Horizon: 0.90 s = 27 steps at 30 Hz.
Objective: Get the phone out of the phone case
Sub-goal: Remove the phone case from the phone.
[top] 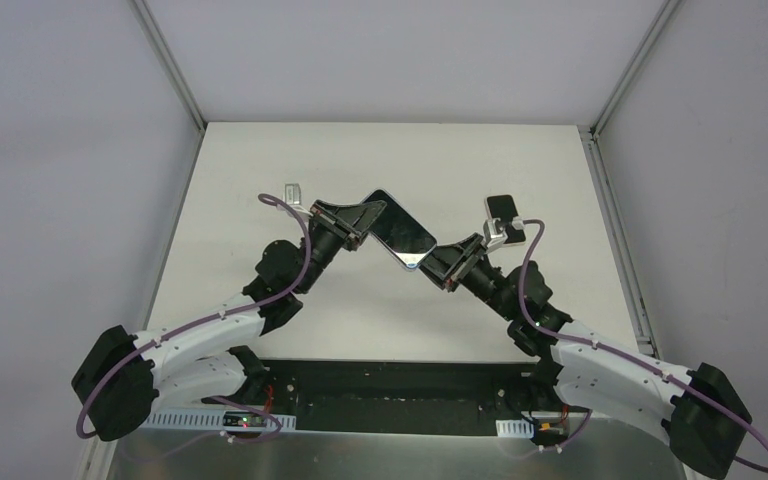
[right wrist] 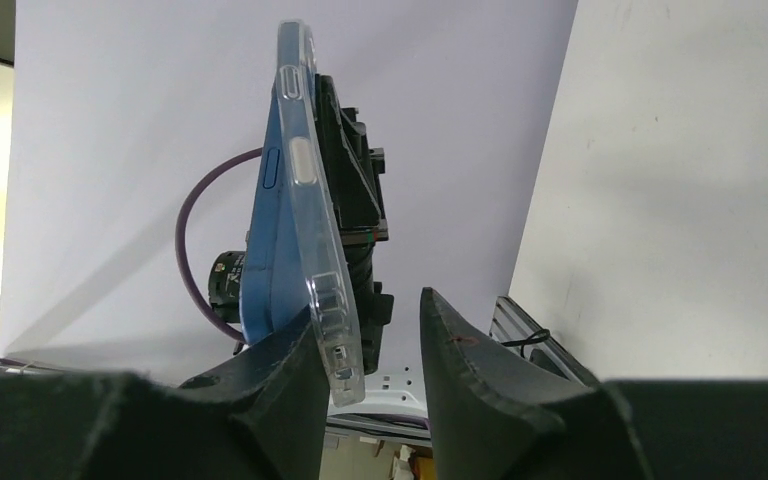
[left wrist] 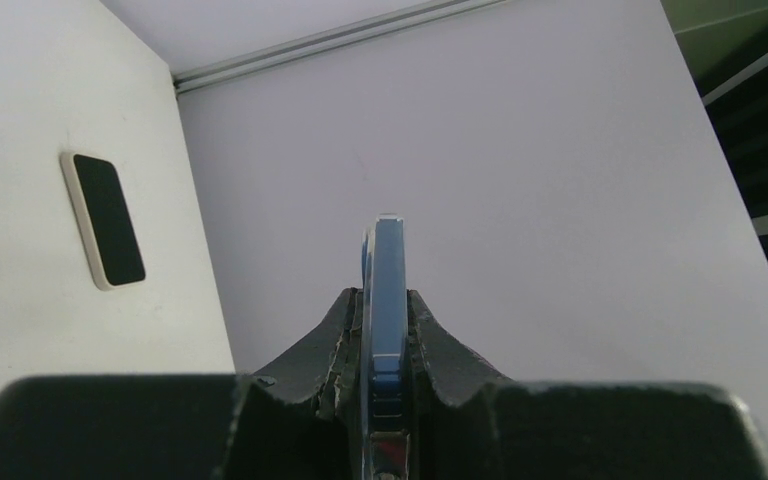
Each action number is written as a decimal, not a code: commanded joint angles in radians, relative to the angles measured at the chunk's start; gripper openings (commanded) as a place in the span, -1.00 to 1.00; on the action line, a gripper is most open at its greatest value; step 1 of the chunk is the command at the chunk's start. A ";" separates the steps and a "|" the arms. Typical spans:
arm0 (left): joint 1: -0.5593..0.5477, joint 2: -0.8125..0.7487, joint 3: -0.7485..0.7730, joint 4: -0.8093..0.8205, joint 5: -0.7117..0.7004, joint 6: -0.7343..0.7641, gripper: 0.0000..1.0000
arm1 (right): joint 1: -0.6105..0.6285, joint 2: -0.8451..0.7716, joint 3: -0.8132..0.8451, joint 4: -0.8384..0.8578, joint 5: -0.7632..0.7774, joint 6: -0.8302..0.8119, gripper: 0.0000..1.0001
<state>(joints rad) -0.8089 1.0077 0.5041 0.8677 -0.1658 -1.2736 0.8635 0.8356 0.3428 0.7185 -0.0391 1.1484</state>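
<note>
Left claw clamped on blue phone; right claw apart, clear case between.

We look down on the counter from above its near edge. Both wrist views sit close, facing the phone all three share.

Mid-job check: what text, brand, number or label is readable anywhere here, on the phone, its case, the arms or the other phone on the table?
No legible text in any view.
phone: screen dark, nothing printed shows.
case: clear, no markings.
other phone: screen dark, blank.
left arm joint: small white mark, too blurred to read.
</note>
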 commanded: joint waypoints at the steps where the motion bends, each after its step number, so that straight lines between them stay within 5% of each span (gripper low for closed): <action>1: -0.034 0.036 0.026 0.055 0.068 -0.032 -1.00 | 0.002 -0.021 0.025 0.185 -0.022 -0.019 -0.24; 15: -0.037 0.033 -0.008 0.062 0.041 -0.033 -1.00 | -0.007 -0.022 0.072 0.084 -0.056 -0.053 -0.51; 23: -0.036 0.046 -0.001 0.063 0.057 -0.051 -1.00 | -0.009 -0.017 0.111 0.038 -0.106 -0.073 -0.46; 27: -0.036 0.055 -0.001 0.065 0.066 -0.060 -1.00 | -0.008 -0.024 0.111 0.038 -0.113 -0.086 -0.64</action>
<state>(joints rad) -0.8249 1.0416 0.4946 0.9150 -0.1654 -1.3396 0.8524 0.8307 0.3828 0.6765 -0.1116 1.1042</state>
